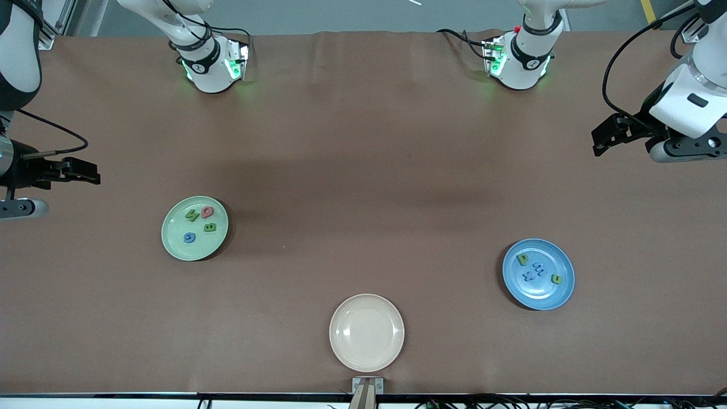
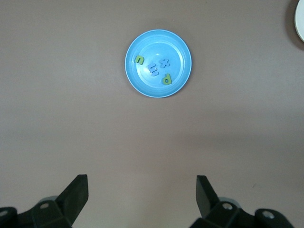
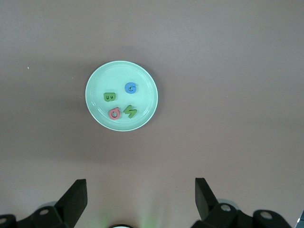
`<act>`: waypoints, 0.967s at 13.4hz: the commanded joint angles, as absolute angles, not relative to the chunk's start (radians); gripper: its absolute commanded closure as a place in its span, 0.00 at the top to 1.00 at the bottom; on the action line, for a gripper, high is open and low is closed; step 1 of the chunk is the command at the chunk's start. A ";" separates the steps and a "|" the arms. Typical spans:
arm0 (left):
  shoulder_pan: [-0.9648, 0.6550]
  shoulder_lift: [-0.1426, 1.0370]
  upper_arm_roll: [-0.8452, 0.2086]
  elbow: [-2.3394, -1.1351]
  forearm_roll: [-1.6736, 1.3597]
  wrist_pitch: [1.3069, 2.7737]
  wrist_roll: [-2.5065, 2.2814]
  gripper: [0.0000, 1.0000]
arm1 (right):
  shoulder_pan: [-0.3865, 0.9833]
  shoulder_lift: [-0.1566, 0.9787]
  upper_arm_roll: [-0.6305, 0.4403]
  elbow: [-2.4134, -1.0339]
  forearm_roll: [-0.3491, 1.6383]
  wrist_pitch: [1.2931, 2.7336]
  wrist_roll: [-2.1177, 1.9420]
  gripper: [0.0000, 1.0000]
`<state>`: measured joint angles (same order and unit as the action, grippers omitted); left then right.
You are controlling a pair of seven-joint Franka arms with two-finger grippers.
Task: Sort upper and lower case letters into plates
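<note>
The pale mint green plate (image 1: 175, 232) lies toward the right arm's end of the table and holds several upper case letters: a blue G (image 1: 189, 237), a green B (image 1: 209, 227) and a pink one (image 1: 208, 212). The blue plate (image 1: 545, 295) lies toward the left arm's end and holds several lower case letters, among them a green p (image 1: 522, 259) and a green u (image 1: 556, 279). My right gripper (image 1: 91, 173) is open and empty, raised over bare table at its end; its wrist view shows the green plate (image 3: 118, 73). My left gripper (image 1: 601, 143) is open and empty, raised at its end; its wrist view shows the blue plate (image 2: 147, 45).
A beige cream plate (image 1: 367, 332), with nothing in it, lies near the table's front edge, midway between the two arms' ends. Its rim shows in the left wrist view (image 2: 300, 19). The two arm bases (image 1: 213, 65) stand along the table's back edge.
</note>
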<state>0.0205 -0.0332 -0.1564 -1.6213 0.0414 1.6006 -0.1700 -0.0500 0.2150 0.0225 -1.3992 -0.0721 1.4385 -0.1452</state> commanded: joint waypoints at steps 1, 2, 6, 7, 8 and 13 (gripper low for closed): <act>0.023 -0.041 -0.153 -1.615 0.037 1.598 -0.153 1.00 | -0.014 0.105 -0.015 -1.534 -0.060 1.498 -0.156 1.00; 0.023 -0.041 -0.153 -1.614 0.037 1.598 -0.153 1.00 | -0.014 0.077 -0.015 -1.567 -0.060 1.521 -0.156 1.00; 0.028 -0.040 -0.150 -1.600 0.035 1.598 -0.147 1.00 | 0.008 0.020 -0.034 -1.611 -0.058 1.542 -0.149 1.00; 0.028 -0.040 -0.150 -1.600 0.037 1.598 -0.146 1.00 | 0.012 0.009 -0.037 -1.623 -0.058 1.543 -0.147 1.00; 0.028 -0.040 -0.150 -1.600 0.037 1.598 -0.146 1.00 | 0.008 -0.001 -0.037 -1.631 -0.058 1.543 -0.147 1.00; 0.028 -0.038 -0.150 -1.592 0.037 1.595 -0.143 1.00 | -0.014 -0.064 -0.037 -1.698 -0.018 1.572 -0.149 1.00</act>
